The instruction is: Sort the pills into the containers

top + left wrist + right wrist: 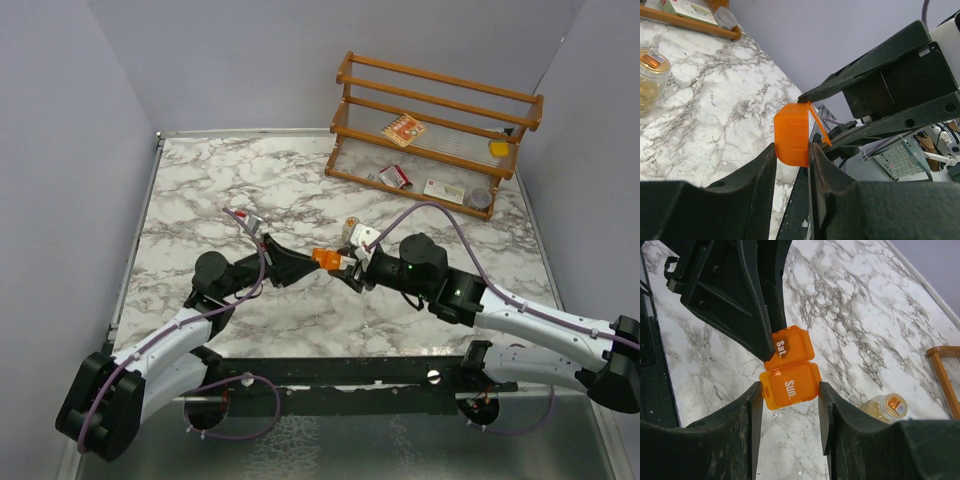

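Left gripper (792,155): my left fingers are clamped on the orange pill box (791,132), one finger pressed to each side, at the bottom centre of the left wrist frame.
Right gripper (790,392): my right fingers are closed against both sides of the box's section marked "Sun.", mid-frame in the right wrist view. The section marked "Sat." sits just above it, against a finger of my left gripper.
Orange pill box: held between my two grippers at the centre of the overhead frame, lifted off the marble tabletop (200,190).
Clear jar (887,407): on the marble at the lower right of the right wrist frame, tan-yellow contents showing, apart from the box and from both sets of fingers.
Wooden rack (346,72): upper right of the overhead frame, at the table's far edge, holding flat packets (403,131) and a clear round tub.
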### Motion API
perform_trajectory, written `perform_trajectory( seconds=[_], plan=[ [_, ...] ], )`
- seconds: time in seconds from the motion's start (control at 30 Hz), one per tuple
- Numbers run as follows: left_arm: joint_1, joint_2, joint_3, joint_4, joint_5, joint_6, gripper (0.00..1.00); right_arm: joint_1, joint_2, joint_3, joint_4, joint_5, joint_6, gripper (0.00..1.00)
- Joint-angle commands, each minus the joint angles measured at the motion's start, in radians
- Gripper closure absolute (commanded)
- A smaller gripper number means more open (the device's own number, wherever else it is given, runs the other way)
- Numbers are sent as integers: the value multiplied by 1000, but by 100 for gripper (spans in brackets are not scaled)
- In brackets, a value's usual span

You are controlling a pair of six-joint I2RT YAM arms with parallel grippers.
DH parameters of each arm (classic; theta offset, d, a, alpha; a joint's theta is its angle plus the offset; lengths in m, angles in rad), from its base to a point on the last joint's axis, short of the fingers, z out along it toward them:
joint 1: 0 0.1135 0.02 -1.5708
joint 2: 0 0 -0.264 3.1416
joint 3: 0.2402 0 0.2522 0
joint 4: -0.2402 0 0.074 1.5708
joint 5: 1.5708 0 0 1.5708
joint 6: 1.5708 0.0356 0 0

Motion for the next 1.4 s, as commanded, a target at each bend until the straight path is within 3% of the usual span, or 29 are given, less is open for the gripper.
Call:
perform_trajectory(
  seconds=[0.0, 0.13, 0.3, 0.67, 0.7, 0.77, 0.8, 1.03, 1.13, 1.2, 1.23, 1.37],
  plan=[
    [0, 10, -24, -34, 36, 34, 100, -13, -38, 45, 104, 70, 54, 65],
    [0, 6, -32, -33, 29, 28, 100, -13, -27, 49, 142, 164, 76, 57],
    [0, -2, -37, -34, 22, 20, 100, -13, -19, 62, 175, 278, 18, 32],
    [0, 6, -38, -34, -4, -9, 100, -13, 17, 28, 242, 439, -64, 31],
    [0, 8, -37, -34, -12, -15, 100, -13, 3, 21, 231, 398, -63, 27],
    [0, 18, -36, -34, -30, -26, 100, -12, -45, -10, 233, 300, -55, 4],
    [-1, 26, -35, -34, -36, -30, 100, -13, -66, -27, 237, 262, -53, 3],
    [0, 49, -14, -33, -77, -64, 100, -12, -218, -142, 220, 108, -79, 2],
    [0, 58, -1, -34, -74, -82, 100, -13, -271, -203, 257, 0, -98, 14],
    [-2, 73, 10, -33, -63, -96, 100, -13, -271, -213, 252, -62, -110, 30],
    [-1, 81, 17, -34, -56, -105, 100, -14, -262, -215, 247, -81, -113, 33],
    [0, 114, 38, -34, -31, -132, 100, -13, -221, -214, 241, -134, -111, 32]
  ],
)
